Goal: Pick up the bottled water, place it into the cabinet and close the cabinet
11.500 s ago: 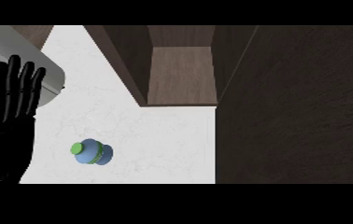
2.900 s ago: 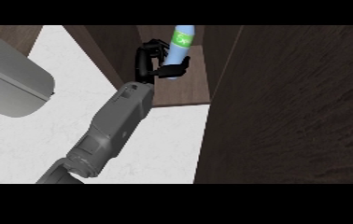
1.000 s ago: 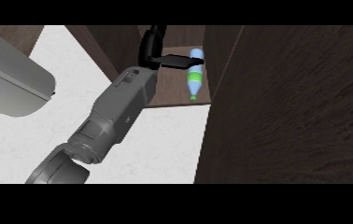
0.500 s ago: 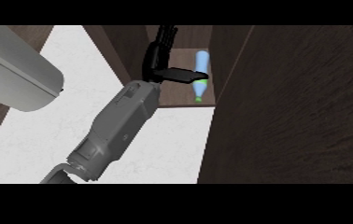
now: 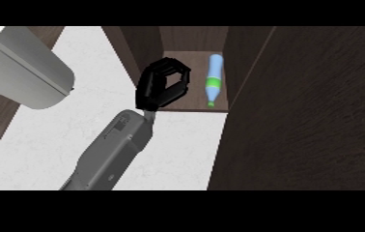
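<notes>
- Bottled water [image 5: 214, 79] lay on its side inside the cabinet [image 5: 192, 37], on the cabinet floor against the right inner wall.
- Bottle was pale blue with a green band; one end pointed toward the cabinet's front edge, the other toward the back. The end toward the front edge carried the cap.
- One hand [image 5: 162, 85] was in view, black, at the cabinet mouth just left of the bottle, on a grey forearm [image 5: 114, 153] rising from the lower edge. By its place in the view it read as the left hand.
- Its fingers [image 5: 170, 66] were curled inward toward the thumb, closing a loop round bare air; nothing was held in them. Hand and bottle were apart, a strip of cabinet floor showing between.
- Cabinet door [image 5: 299, 110] stood open, a broad dark wood panel filling the right side of the view.
- White table [image 5: 64, 129] lay left of and below the cabinet.
- A large grey rounded object [image 5: 32, 76] sat at the upper left; what it was could not be told.
- The other hand did not show.
</notes>
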Controlling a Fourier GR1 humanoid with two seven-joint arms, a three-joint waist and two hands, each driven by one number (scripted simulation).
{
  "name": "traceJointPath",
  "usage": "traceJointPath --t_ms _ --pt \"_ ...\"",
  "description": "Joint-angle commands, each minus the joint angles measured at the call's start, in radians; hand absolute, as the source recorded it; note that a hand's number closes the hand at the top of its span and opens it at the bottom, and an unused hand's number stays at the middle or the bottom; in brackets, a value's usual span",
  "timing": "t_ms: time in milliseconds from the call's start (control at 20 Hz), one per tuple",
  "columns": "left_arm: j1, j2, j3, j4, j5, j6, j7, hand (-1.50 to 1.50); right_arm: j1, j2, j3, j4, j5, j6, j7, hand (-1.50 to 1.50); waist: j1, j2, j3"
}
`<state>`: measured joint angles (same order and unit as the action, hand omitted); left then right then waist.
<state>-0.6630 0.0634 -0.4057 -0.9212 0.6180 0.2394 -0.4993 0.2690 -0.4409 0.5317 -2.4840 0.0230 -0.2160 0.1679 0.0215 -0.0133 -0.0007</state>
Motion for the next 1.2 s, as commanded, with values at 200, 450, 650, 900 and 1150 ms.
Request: traceJointPath --t_ms 200,450,650,900,1150 --pt "0.343 0.149 -0.086 -0.41 -0.021 0.012 0.085 1.5 -0.065 -0.056 0.108 -0.05 0.05 0.063 0.154 1.5 0.015 0.001 0.0" --pt "0.498 0.208 -0.098 -0.598 -0.062 0.059 0.068 1.5 -0.141 0.055 0.279 -0.097 0.077 0.009 0.318 1.5 0.001 0.003 -0.001" --pt "0.626 0.291 -0.069 -0.744 -0.052 0.038 0.087 1.5 -0.268 0.148 0.344 -0.019 0.126 0.002 0.396 1.5 -0.002 0.006 -0.001" --pt "0.708 0.349 -0.001 -0.819 -0.009 -0.014 0.081 1.5 -0.4 0.304 0.408 0.053 0.151 -0.017 0.527 1.5 -0.001 0.007 -0.001" --pt "0.793 0.402 0.085 -0.82 0.028 -0.075 0.04 1.5 -0.519 0.433 0.494 0.217 0.184 -0.034 0.53 1.5 0.002 0.009 -0.002"
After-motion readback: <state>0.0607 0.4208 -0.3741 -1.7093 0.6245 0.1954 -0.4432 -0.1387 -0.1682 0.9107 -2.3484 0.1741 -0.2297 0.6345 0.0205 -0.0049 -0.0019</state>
